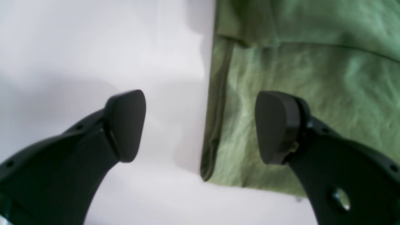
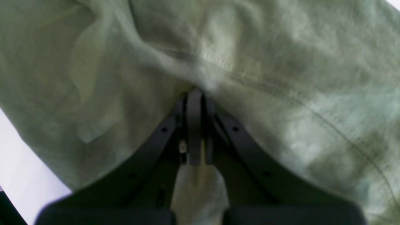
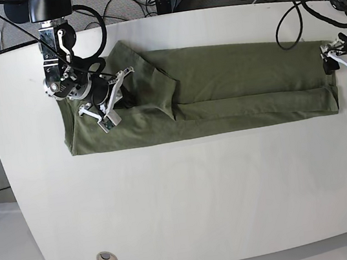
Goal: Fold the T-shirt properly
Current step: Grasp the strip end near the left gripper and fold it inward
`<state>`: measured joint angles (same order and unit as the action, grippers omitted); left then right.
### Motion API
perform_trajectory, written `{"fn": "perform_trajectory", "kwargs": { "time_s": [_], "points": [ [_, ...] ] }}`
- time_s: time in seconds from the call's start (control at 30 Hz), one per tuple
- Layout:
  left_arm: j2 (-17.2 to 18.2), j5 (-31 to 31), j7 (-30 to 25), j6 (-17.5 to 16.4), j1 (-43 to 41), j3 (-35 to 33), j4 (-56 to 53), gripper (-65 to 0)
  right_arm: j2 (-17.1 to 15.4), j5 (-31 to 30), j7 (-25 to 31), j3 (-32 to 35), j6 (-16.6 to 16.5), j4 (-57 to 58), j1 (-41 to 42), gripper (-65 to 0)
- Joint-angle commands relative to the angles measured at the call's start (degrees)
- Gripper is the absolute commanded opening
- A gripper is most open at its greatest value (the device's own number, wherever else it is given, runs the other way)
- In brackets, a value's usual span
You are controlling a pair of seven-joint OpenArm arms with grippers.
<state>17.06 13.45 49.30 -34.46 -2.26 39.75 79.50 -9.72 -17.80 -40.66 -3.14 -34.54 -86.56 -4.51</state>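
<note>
T-shirt [image 3: 233,88]: lay folded lengthwise on white table [image 3: 189,193] | right gripper [image 2: 195,103]: jaws pinched its cloth | left gripper [image 1: 200,125]: jaws spread, straddling its folded edge

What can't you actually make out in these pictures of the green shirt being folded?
- T-shirt collar and its label: base view, buried under folded cloth.
- Right tool tips: right wrist view, swallowed by bunched fabric.
- Shirt outline: right wrist view, cut off by the frame edges and blurred.
- Left tool in the base view: partly cut off by the right frame edge.
</note>
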Motion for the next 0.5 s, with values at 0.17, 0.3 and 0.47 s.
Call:
{"fn": "perform_trajectory", "kwargs": {
  "time_s": [0.17,0.3,0.47],
  "points": [
    [1.45,4.17,-1.25,-0.31,2.48,-4.45,-5.09,-13.3,-0.44,2.37,-2.37,0.1,-2.77,-0.07,-0.1,-65.0],
    [-0.14,4.17,-1.43,-0.31,2.92,-7.53,-4.47,-13.6,-0.44,2.37,-2.37,0.1,-2.77,-0.07,-0.19,-65.0],
    [-1.89,4.0,-1.43,-0.31,2.92,-7.97,-1.57,-26.4,-0.44,2.11,-2.37,0.02,-2.77,-0.07,-0.28,-65.0]
  ]
}}
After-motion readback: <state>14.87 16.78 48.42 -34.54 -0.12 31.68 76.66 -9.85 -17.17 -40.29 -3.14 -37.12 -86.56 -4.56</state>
